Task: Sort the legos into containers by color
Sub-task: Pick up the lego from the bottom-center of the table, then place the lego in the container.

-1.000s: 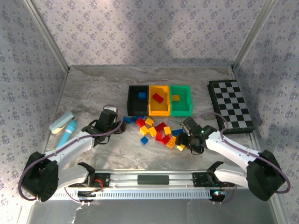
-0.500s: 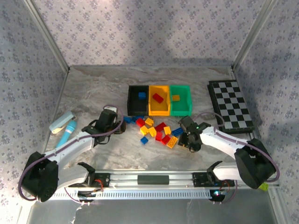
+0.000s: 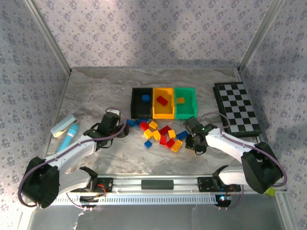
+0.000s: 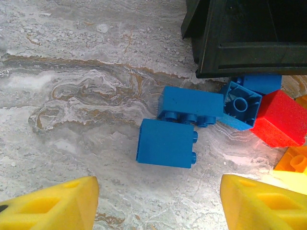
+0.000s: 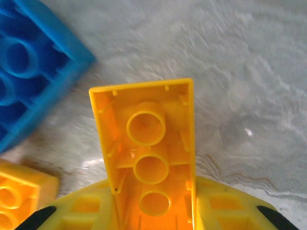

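A black bin [image 3: 142, 89], an orange-yellow bin [image 3: 163, 88] and a green bin [image 3: 185, 88] stand side by side toward the far edge of the worktop [image 3: 96, 91]. Loose red, yellow and blue legos [image 3: 160, 134] lie just in front of them. At the pile's right edge, the right hand [image 3: 195, 146] grips a yellow brick [image 5: 148, 129], hollow side showing. The left hand [image 4: 158, 191] hovers with its fingers apart and empty over blue bricks [image 4: 165, 143] beside the black bin's corner
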You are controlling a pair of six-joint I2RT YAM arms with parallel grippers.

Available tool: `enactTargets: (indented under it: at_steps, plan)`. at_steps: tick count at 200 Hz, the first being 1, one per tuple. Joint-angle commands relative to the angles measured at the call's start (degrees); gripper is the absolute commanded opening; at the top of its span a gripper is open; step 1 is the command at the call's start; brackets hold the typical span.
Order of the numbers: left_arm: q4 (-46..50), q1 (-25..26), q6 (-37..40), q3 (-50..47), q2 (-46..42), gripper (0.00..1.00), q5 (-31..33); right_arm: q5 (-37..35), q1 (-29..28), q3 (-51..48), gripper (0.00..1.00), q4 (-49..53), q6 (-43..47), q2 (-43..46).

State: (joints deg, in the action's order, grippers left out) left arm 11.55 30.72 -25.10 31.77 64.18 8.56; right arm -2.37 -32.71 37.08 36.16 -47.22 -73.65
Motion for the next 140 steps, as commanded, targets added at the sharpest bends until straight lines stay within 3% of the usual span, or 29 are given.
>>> enactTargets:
  at_steps: [1,40,120,140]
  plan:
    - [-0.7,-0.5,-0.5,0.9,0.0,0.67,0.5,-1.9,0.6,4.8,0.31,2.8,3.1,1.4]
    - [-1.0,-0.5,-0.5,0.8,0.4,0.67,0.3,-1.0,4.5,12.9,0.31,3.0,8.9,0.1]
    - [-1.4,-0.6,0.1,0.7,1.3,0.67,1.1,3.1,12.2,37.8,0.33,-1.4,19.6,-24.3]
    - [-1.3,-0.5,0.3,0.6,1.3,0.67,1.4,3.8,13.0,41.8,0.37,-1.4,20.4,-28.1]
